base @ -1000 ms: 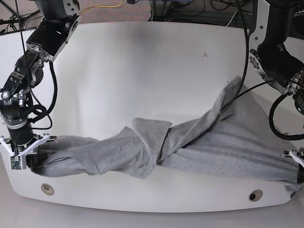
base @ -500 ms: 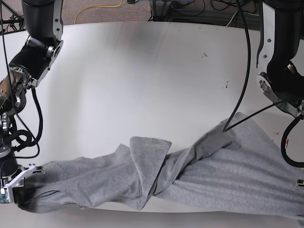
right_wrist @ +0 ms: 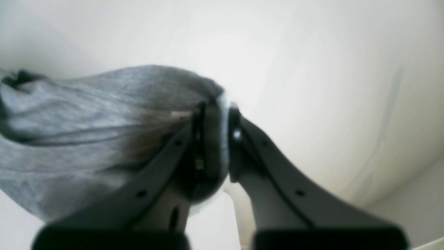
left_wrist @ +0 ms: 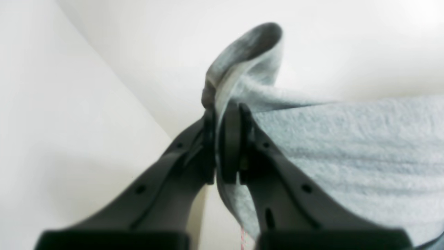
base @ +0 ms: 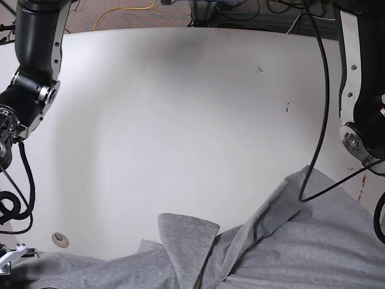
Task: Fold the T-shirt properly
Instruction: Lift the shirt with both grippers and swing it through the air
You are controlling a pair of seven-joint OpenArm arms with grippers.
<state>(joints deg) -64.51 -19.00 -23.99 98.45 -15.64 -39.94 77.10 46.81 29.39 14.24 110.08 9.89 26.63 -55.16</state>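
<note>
The grey T-shirt (base: pixel 283 247) hangs twisted and bunched in the air between my grippers, running out of the bottom of the base view. No lettering shows. In the left wrist view my left gripper (left_wrist: pixel 225 114) is shut on a folded edge of the T-shirt (left_wrist: pixel 347 156). In the right wrist view my right gripper (right_wrist: pixel 216 111) is shut on a bunched corner of the T-shirt (right_wrist: pixel 86 121). In the base view only a white bit of the right gripper (base: pixel 6 264) shows at the bottom left. The left gripper is below the frame.
The white table (base: pixel 180 120) stretches behind the shirt. A round hole (base: pixel 59 240) sits near its front left. The right arm (base: pixel 33 72) stands at the left edge, the left arm (base: pixel 361 90) at the right edge with a black cable (base: pixel 319 120) hanging. Cables lie behind the table.
Both grippers have moved up with the shirt. The shirt has been lifted and now shows at the bottom of the base view, and the hole shows again.
</note>
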